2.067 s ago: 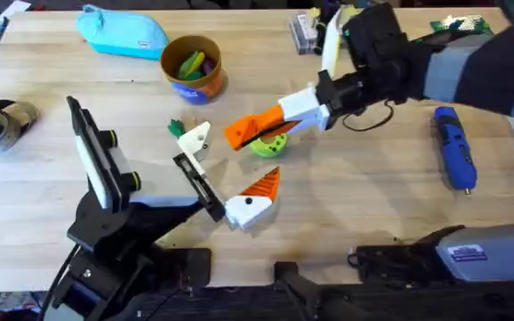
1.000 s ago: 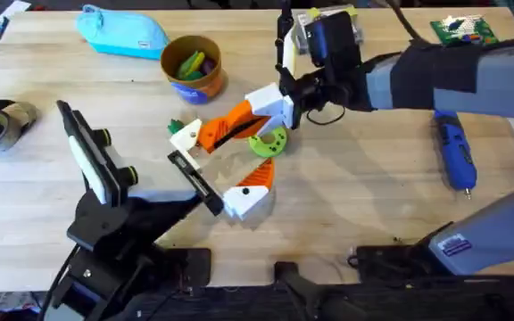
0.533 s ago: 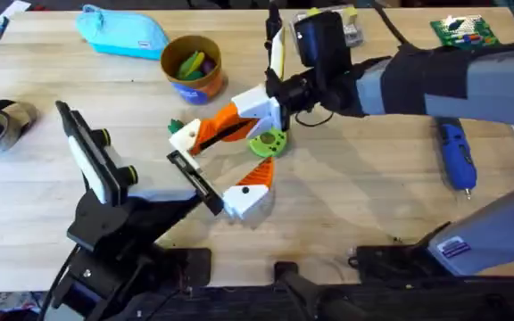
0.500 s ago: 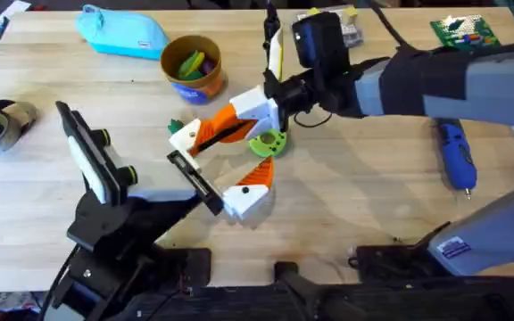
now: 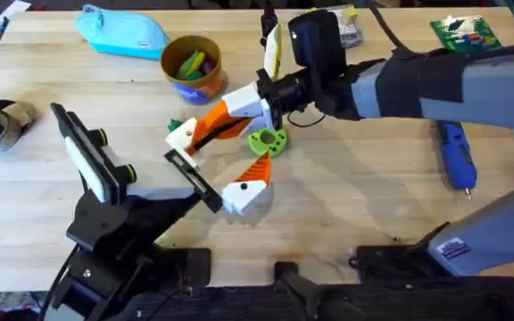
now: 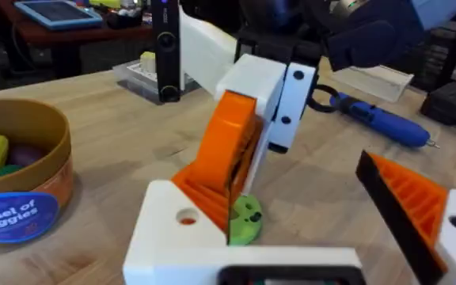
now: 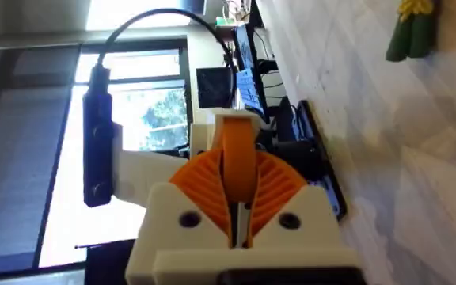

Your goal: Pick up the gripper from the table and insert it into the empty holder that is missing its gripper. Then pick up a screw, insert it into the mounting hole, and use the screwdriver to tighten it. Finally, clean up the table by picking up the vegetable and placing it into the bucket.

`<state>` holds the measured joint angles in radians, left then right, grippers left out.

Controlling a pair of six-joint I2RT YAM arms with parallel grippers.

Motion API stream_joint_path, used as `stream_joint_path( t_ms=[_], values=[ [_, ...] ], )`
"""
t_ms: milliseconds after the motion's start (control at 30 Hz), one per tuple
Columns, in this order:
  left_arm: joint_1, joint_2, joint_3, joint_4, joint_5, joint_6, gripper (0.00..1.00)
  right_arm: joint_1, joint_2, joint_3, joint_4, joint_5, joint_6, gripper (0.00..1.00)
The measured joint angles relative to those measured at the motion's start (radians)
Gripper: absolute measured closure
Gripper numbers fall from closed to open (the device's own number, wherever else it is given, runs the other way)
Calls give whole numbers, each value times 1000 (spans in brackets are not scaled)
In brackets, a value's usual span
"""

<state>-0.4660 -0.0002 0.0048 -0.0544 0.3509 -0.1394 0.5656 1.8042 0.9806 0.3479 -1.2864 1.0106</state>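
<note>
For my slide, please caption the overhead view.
The right gripper holds the gripper at the empty holder.

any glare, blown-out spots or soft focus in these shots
Right wrist view: the window behind is blown out white, and the vegetable on the table looks soft. Left wrist view: the white block close to the lens is blurred; the blue screwdriver is sharper. Overhead view: even light, soft shadows under the right arm.
</note>
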Motion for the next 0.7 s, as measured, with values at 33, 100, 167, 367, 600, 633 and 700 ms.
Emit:
stream_joint_path(
  t_ms=[33, 100, 167, 367, 600, 633, 700],
  values=[
    [0, 0, 0, 0, 1, 0, 6, 0, 0, 0, 1, 4, 0, 904],
    [-1, 0, 0, 0, 7, 1, 6, 2, 0, 0, 1, 13, 2, 818],
    [-4, 0, 0, 1, 31, 4, 6, 10, 0, 0, 0, 25, 5, 655],
    [-13, 0, 0, 2, 75, 9, 6, 21, 5, 0, 7, 31, 8, 198],
    [-13, 0, 0, 2, 80, 9, 6, -10, 5, 0, 20, 29, 7, 8],
    [-13, 0, 0, 2, 80, 9, 6, -22, 5, 0, 19, 30, 7, 8],
    [-13, 0, 0, 2, 81, 9, 6, -49, 5, 0, 19, 33, 7, 8]
  ],
)
